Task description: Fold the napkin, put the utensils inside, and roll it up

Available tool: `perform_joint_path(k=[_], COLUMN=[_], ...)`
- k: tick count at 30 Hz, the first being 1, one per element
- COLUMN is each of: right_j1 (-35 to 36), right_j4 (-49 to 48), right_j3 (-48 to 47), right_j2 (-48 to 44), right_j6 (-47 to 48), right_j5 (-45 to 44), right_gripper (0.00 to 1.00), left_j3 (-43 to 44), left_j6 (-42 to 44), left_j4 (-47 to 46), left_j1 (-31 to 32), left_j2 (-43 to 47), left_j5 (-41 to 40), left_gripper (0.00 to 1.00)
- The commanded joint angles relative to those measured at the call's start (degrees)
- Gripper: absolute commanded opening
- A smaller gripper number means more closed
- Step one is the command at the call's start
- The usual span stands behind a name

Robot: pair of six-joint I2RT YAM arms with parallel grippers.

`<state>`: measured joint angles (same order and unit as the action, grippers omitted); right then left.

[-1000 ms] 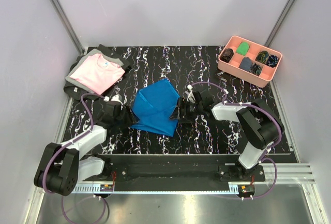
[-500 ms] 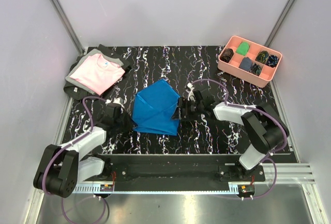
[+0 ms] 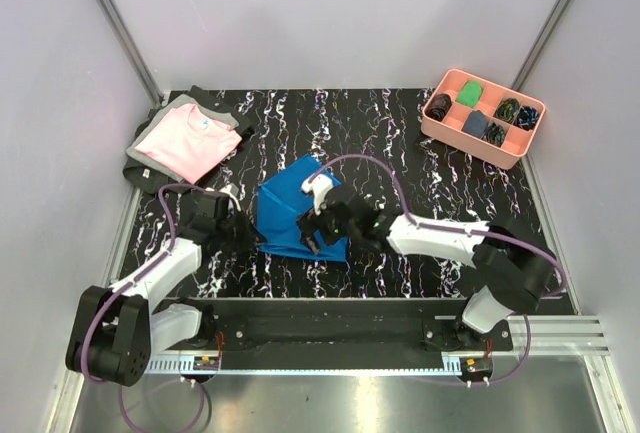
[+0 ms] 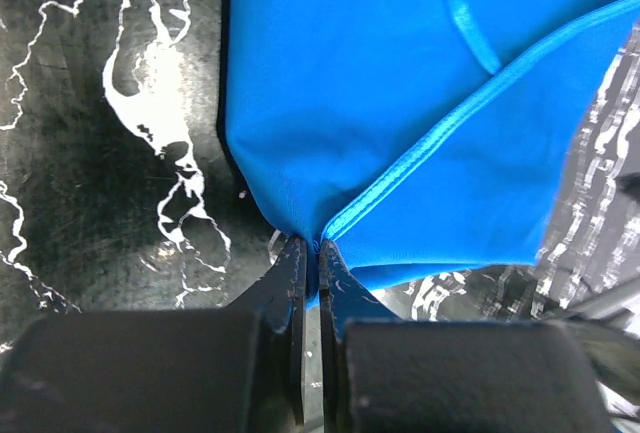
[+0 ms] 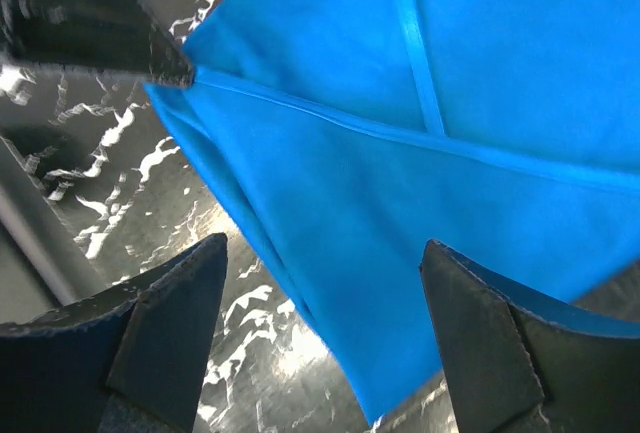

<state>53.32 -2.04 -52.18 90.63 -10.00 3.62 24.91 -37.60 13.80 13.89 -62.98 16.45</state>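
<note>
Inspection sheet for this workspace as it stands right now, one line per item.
Surface: black table top with white veining.
Job's things: blue napkin lies partly folded mid-table; utensils: nothing seen.
Clutter: folded pink shirt at far left; pink tray of small cloth bundles at far right.
Grippers: left gripper shut on the napkin's left edge; right gripper open above the napkin, holding nothing.
Cables: purple cables loop off both arms; one arches above the napkin's right side.
Surroundings: plain pale walls on three sides; metal rail along the near edge.
</note>
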Motion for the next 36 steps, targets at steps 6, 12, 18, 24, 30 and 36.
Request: perform_joint_path(k=[6, 12, 18, 24, 30, 36], right_j1=[11.97, 15.76, 18.05, 18.22, 18.22, 18.22], right_j4=[-11.14, -11.58, -11.40, -11.23, -9.56, -4.39], right_j3=[-2.74, -4.50, -6.17, -6.70, -6.62, -8.02], right_j2=[6.74, 11.40, 15.62, 18.35, 19.41, 19.32], right_j6=[16.05, 19.13, 22.65, 23.88, 25.11, 27.05], right_j5=[-17.14, -22.07, -28.39, -35.78, -36.49, -31.05], right_gripper=[0.88, 0.88, 0.88, 0.82, 0.47, 0.22], left_j3=[4.45, 4.27, 4.54, 4.62, 4.80, 4.36], left_j6=[2.18, 2.18, 2.36, 2.45, 2.45, 1.92], left_j4=[1.58, 1.67, 1.58, 1.40, 0.61, -1.23], left_j1=[-5.54, -6.68, -7.39, -7.65, -7.82, -7.83], left_j2=[-0.30, 0.23, 0.05, -0.21, -0.83, -1.88], left_j5=[10.62, 11.59, 12.12, 12.47, 12.91, 13.26], left_gripper=[0.00, 0.00, 0.00, 0.00, 0.00, 0.28])
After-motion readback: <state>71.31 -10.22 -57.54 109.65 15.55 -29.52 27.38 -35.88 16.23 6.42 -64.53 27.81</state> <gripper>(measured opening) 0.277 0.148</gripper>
